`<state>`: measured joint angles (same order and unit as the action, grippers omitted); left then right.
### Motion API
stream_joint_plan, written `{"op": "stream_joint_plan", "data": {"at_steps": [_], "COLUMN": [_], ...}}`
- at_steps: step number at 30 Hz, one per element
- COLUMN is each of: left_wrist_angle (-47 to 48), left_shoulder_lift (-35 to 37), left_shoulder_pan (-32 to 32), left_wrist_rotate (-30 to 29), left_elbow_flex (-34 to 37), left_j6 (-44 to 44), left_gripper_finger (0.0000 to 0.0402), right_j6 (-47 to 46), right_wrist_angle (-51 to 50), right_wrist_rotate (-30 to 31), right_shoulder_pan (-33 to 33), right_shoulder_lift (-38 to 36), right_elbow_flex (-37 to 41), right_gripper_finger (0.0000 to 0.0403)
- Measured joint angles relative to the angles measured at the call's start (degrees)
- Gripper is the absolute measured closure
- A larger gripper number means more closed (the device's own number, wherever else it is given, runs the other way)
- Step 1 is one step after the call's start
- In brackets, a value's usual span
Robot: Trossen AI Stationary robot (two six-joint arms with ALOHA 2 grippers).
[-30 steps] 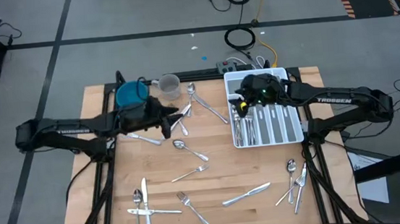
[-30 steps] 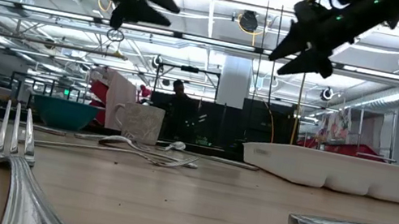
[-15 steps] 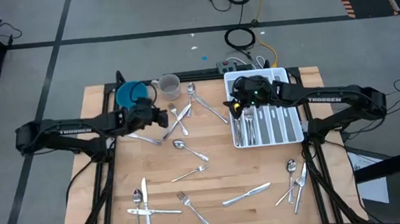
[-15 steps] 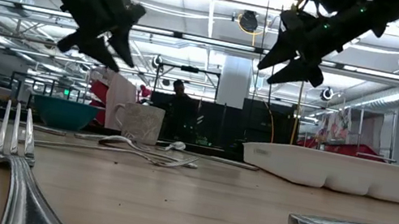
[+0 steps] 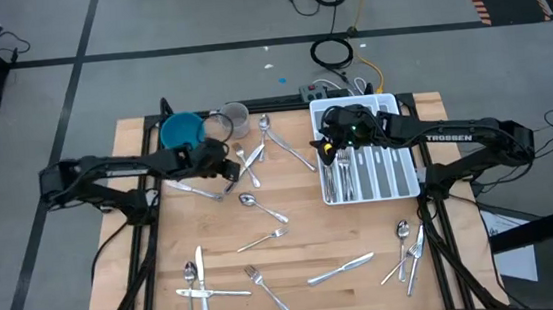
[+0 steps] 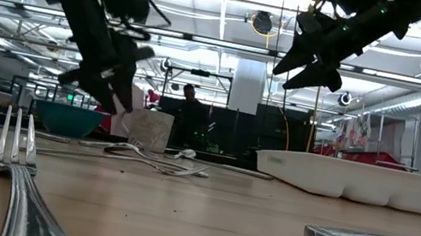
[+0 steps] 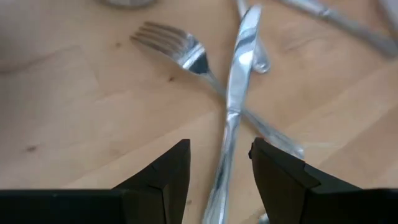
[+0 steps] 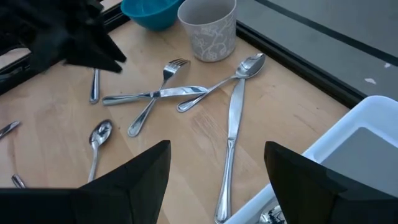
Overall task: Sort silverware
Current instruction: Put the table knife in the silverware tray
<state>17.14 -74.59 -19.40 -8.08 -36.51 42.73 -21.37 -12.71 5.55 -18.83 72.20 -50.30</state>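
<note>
Poised over a crossed table knife [image 7: 235, 99] and fork [image 7: 186, 56] near the blue bowl [image 5: 181, 132]: left gripper [image 7: 219, 171], fingers apart, empty. Waiting above the white tray's [image 5: 411, 178] edge: right gripper [image 8: 216, 180], spread wide. Silverware scattered across the wooden table [image 5: 304, 238] (some already in the tray). Stiff, light, slick polished steel, flat-lying; probably best pinched across the knife's narrow handle.

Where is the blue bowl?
In the high view, the blue bowl sits at the table's far left corner, right beside the patterned cup.
</note>
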Motion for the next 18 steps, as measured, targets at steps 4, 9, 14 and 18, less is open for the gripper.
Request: {"op": "stream_joint_plan", "data": {"at_steps": [4, 9, 14, 18], "left_wrist_angle": [-0.14, -0.26, 0.15, 0.02], "left_shoulder_lift": [-5.44, -10.37, -14.0, -16.52], "left_shoulder_pan": [-0.51, -0.5, -0.5, -0.46], "left_wrist_rotate": [1.62, 1.74, 2.62, 3.27], "left_elbow_flex": [-2.45, -5.6, -6.56, -6.55], "left_j6": [-1.57, -5.76, -7.34, -8.84], "left_gripper_finger": [0.0228, 0.0228, 0.0228, 0.0228], "right_j6": [0.22, 0.86, 1.05, 1.05], "right_wrist_angle": [-0.15, -0.99, -0.97, -0.98], "right_wrist_rotate": [-1.45, -1.78, -2.92, -2.93], "right_shoulder_pan": [0.0, 0.0, 0.0, 0.0], "right_shoulder_lift": [0.0, 0.0, 0.0, 0.0], "right_elbow_flex": [0.0, 0.0, 0.0, 0.0], "right_gripper_finger": [0.0152, 0.0152, 0.0152, 0.0152]}}
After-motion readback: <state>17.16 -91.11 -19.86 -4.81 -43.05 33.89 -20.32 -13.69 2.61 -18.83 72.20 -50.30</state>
